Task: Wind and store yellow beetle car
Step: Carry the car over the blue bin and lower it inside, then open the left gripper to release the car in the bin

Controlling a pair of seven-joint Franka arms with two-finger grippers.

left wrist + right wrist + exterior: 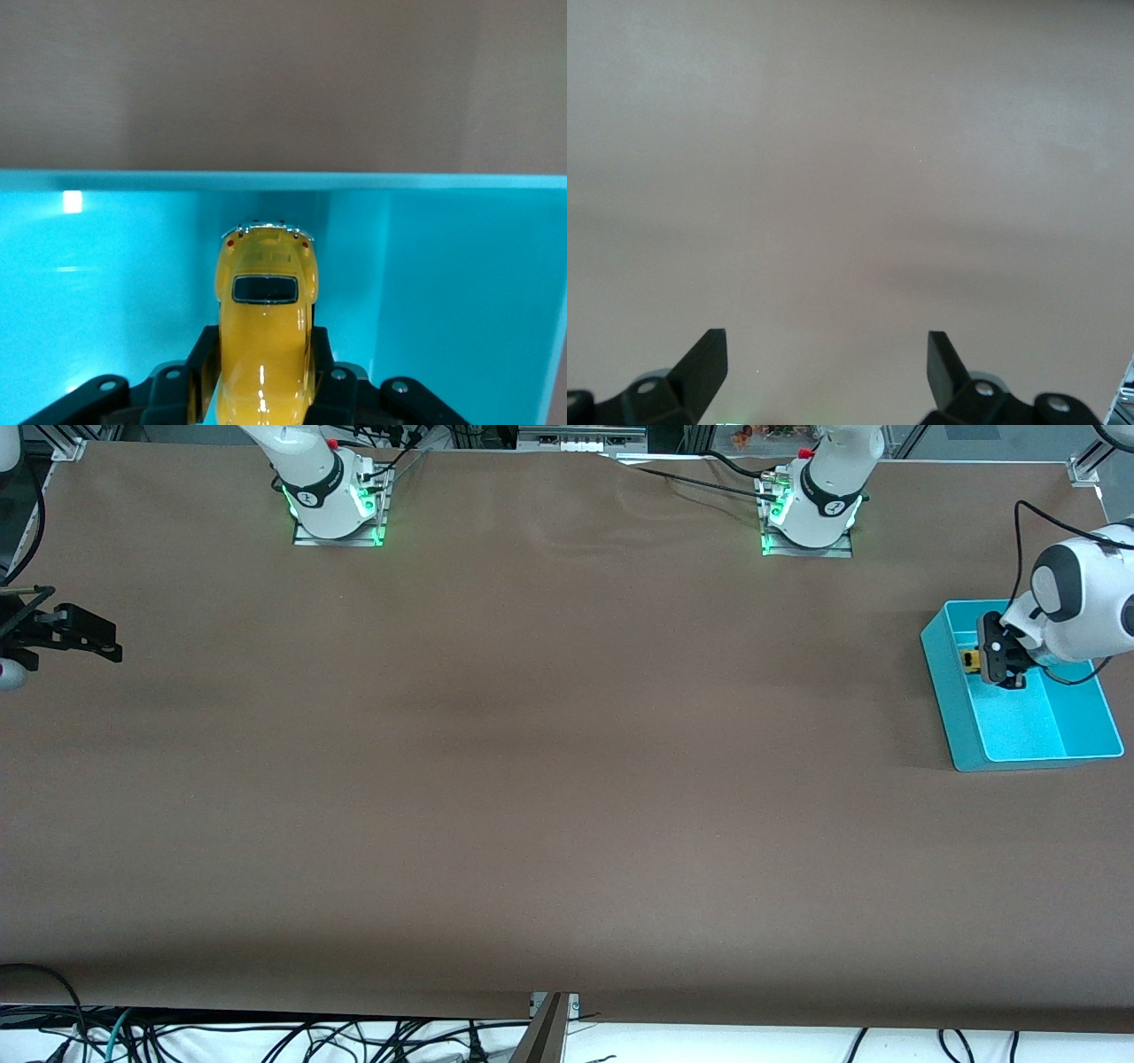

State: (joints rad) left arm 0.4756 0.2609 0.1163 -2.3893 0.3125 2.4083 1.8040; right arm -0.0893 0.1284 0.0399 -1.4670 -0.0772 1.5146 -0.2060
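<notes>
Two black fingers of the left gripper [999,662] are closed on the sides of the tiny bright yellow toy beetle car [266,328] — the left wrist view shows the rounded body clamped between the pads, with a dark window on top and chrome at the free end. The left gripper holds the car inside the open turquoise plastic bin [1076,760], which stands on the brown table cover [532,779] at the left arm's end of the table. In the front view the car [972,660] shows as a small yellow spot beside the fingers, over the bin's floor near the wall that faces the table's middle; whether its wheels touch the floor I cannot tell.

The right gripper [827,359] waits at the right arm's end of the table — its fingers [707,356] stand wide apart over bare brown cover, holding nothing.
</notes>
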